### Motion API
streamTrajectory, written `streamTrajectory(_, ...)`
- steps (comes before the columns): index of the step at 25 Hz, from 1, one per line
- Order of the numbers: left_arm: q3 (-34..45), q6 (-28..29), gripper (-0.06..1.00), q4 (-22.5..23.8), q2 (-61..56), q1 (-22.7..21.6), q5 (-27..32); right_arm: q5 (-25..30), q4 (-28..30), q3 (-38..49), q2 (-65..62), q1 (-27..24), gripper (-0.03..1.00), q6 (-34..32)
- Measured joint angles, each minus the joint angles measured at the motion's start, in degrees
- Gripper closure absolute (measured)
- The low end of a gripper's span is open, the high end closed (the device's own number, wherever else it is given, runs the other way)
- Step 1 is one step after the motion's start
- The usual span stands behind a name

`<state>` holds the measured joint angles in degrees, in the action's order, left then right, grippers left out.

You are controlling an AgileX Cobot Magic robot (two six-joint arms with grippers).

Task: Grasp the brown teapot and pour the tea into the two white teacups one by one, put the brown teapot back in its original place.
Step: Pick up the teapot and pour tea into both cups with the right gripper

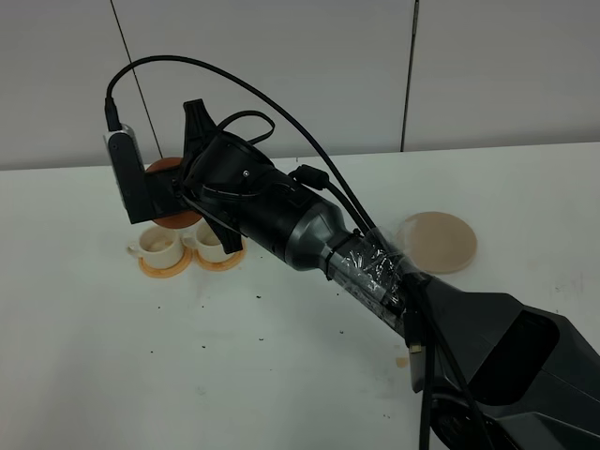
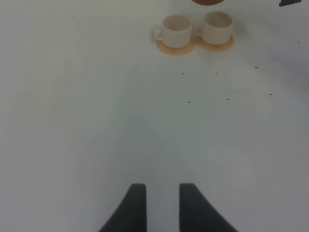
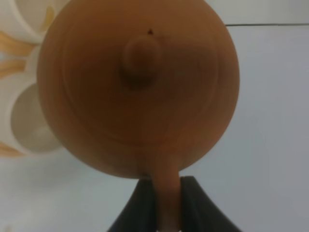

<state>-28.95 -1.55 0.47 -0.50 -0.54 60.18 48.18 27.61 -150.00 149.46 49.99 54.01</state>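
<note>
My right gripper (image 1: 181,195) reaches across to the left side and is shut on the loop handle of the brown teapot (image 1: 166,168). It holds the pot in the air, just above and behind the two white teacups (image 1: 159,243) (image 1: 212,241). The right wrist view shows the teapot (image 3: 137,87) from above with its knobbed lid, my fingers (image 3: 145,205) clamped on the handle, and cups (image 3: 29,121) below it. The pale beige saucer (image 1: 437,241) lies bare at the right. My left gripper (image 2: 161,205) is open and empty, high over the table, well short of the cups (image 2: 176,30) (image 2: 217,26).
Each cup stands on an orange coaster (image 1: 161,266) (image 2: 176,48). Small dark specks dot the white table (image 1: 234,347), and a brownish stain (image 1: 401,361) lies near the right arm's base. The right arm (image 1: 356,258) spans the table's middle.
</note>
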Motion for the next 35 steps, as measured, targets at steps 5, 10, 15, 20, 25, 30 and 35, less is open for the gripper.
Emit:
streamTrajectory(5, 0.0, 0.0, 0.7, 0.0, 0.0, 0.0, 0.0, -0.3, 0.0, 0.0, 0.0, 0.0, 0.87, 0.6)
streamTrajectory(10, 0.0, 0.0, 0.7, 0.0, 0.0, 0.0, 0.0, -0.5, 0.0, 0.0, 0.0, 0.0, 0.87, 2.3)
streamTrajectory(15, 0.0, 0.0, 0.7, 0.0, 0.0, 0.0, 0.0, -1.5, 0.0, 0.0, 0.0, 0.0, 0.87, 3.1)
streamTrajectory(20, 0.0, 0.0, 0.7, 0.0, 0.0, 0.0, 0.0, -2.2, 0.3, 0.0, 0.0, 0.0, 0.87, 3.2)
streamTrajectory(25, 0.0, 0.0, 0.7, 0.0, 0.0, 0.0, 0.0, -2.3, 3.1, 0.0, 0.2, 0.0, 0.87, 2.0)
streamTrajectory(30, 0.0, 0.0, 0.7, 0.0, 0.0, 0.0, 0.0, -1.8, 6.1, 0.0, 1.6, 0.0, 0.87, -1.6)
streamTrajectory(35, 0.0, 0.0, 0.7, 0.0, 0.0, 0.0, 0.0, -1.7, 6.3, 0.0, 2.5, 0.0, 0.87, -2.0)
